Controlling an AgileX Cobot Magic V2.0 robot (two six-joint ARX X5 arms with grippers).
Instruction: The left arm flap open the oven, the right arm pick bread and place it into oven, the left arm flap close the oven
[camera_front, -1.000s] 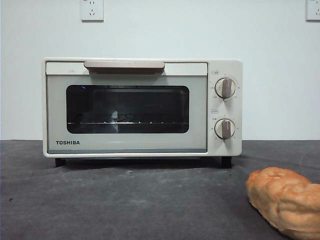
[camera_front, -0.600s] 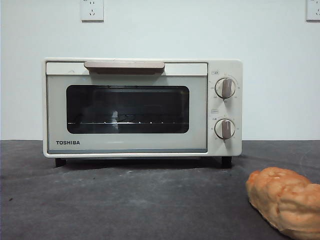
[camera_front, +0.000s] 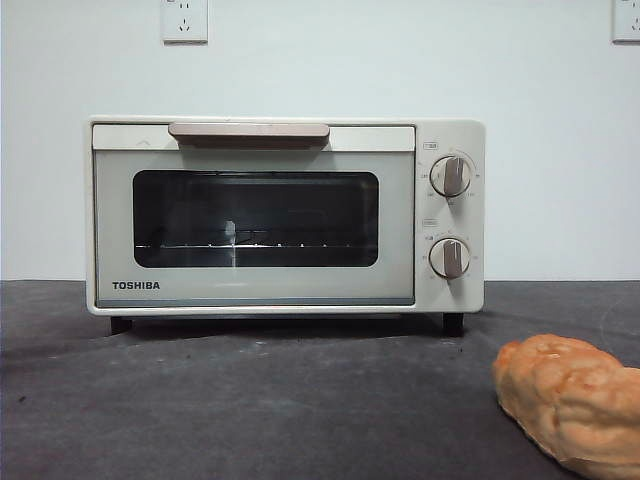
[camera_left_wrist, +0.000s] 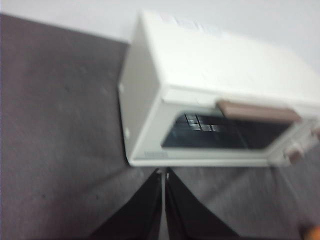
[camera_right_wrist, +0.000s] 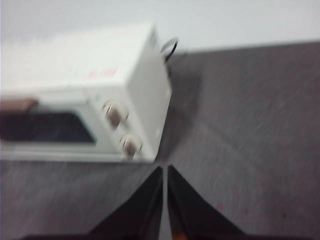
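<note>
The cream-white TOSHIBA oven (camera_front: 285, 215) stands on the dark table with its door shut and the beige bar handle (camera_front: 248, 131) at the top. The lumpy golden-orange bread (camera_front: 575, 402) lies on the table in front of the oven, at the right. Neither arm shows in the front view. In the left wrist view my left gripper (camera_left_wrist: 163, 174) is shut and empty, high above the table in front of the oven (camera_left_wrist: 210, 95). In the right wrist view my right gripper (camera_right_wrist: 164, 171) is shut and empty, above the table near the oven's (camera_right_wrist: 85, 95) knob end.
A white wall stands behind the oven with two sockets (camera_front: 184, 20) high up. The dark grey mat (camera_front: 250, 400) covers the table. A black cable (camera_right_wrist: 170, 47) loops behind the oven.
Nothing has moved in the front view; only faint reflections in the oven's glass shift.
</note>
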